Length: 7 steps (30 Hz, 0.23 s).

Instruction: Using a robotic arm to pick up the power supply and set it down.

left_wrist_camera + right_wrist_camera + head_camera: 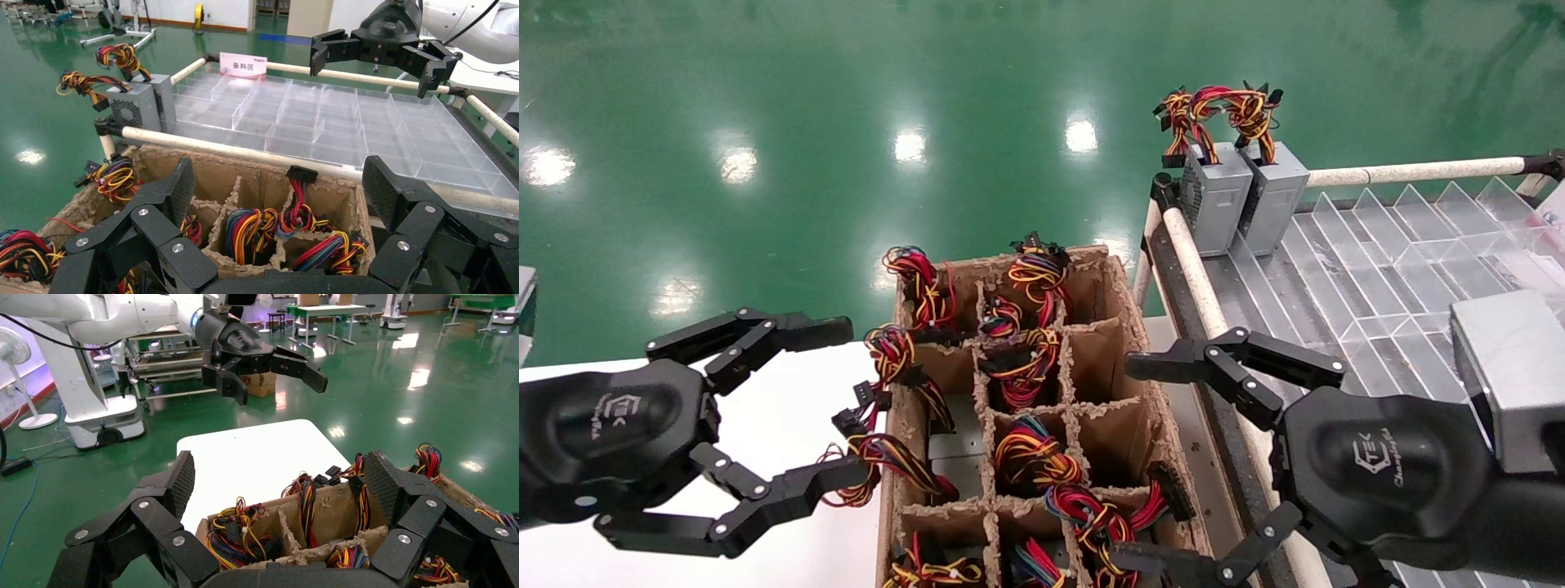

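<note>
Right now both black jointed claw grippers hang low and nearest: the left gripper (789, 425) over the white table edge beside the box, the right gripper (1164, 457) over the box's other rim, each with fingers spread wide and holding nothing, seemingly poised to reach in. Between them sits the brown pulp-cardboard divided box (1107, 392), its cells stuffed with red, yellow and black wire bundles (1030, 457). Beyond lies the clear plastic compartment tray (1377, 269), mostly bare, apparently the drop spot. At its far corner two silver-grey metal power supplies (1242, 200) stand upright, touching.
</note>
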Motion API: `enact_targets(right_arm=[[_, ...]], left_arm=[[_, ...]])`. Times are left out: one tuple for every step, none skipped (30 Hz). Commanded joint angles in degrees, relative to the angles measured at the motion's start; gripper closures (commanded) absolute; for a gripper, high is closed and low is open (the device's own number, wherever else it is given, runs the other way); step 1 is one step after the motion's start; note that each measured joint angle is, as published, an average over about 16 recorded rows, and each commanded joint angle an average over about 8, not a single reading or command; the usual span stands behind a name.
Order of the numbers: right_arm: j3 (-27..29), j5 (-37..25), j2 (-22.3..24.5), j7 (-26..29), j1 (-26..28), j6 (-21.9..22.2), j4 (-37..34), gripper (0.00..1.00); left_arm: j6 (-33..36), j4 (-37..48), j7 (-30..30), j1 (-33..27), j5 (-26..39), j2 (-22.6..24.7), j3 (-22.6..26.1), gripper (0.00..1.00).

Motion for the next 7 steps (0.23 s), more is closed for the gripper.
enact_targets(right_arm=[[0.0, 0.0, 0.0, 0.0, 0.0, 0.0, 0.0, 0.00], [0.0, 0.0, 0.0, 0.0, 0.0, 0.0, 0.0, 0.00], [0.0, 0.0, 0.0, 0.0, 0.0, 0.0, 0.0, 0.00], [0.0, 0.0, 0.0, 0.0, 0.0, 0.0, 0.0, 0.00], [0.0, 0.0, 0.0, 0.0, 0.0, 0.0, 0.0, 0.00], [0.0, 0.0, 0.0, 0.0, 0.0, 0.0, 0.0, 0.00], [0.0, 0.0, 0.0, 0.0, 0.0, 0.0, 0.0, 0.00]], left_arm=[[0.0, 0.0, 0.0, 0.0, 0.0, 0.0, 0.0, 0.00], [0.0, 0.0, 0.0, 0.0, 0.0, 0.0, 0.0, 0.00], [0.0, 0.0, 0.0, 0.0, 0.0, 0.0, 0.0, 0.00], [0.0, 0.0, 0.0, 0.0, 0.0, 0.0, 0.0, 0.00], [0.0, 0.0, 0.0, 0.0, 0.0, 0.0, 0.0, 0.00], [0.0, 0.0, 0.0, 0.0, 0.0, 0.0, 0.0, 0.00], [0.0, 0.0, 0.0, 0.0, 0.0, 0.0, 0.0, 0.00]])
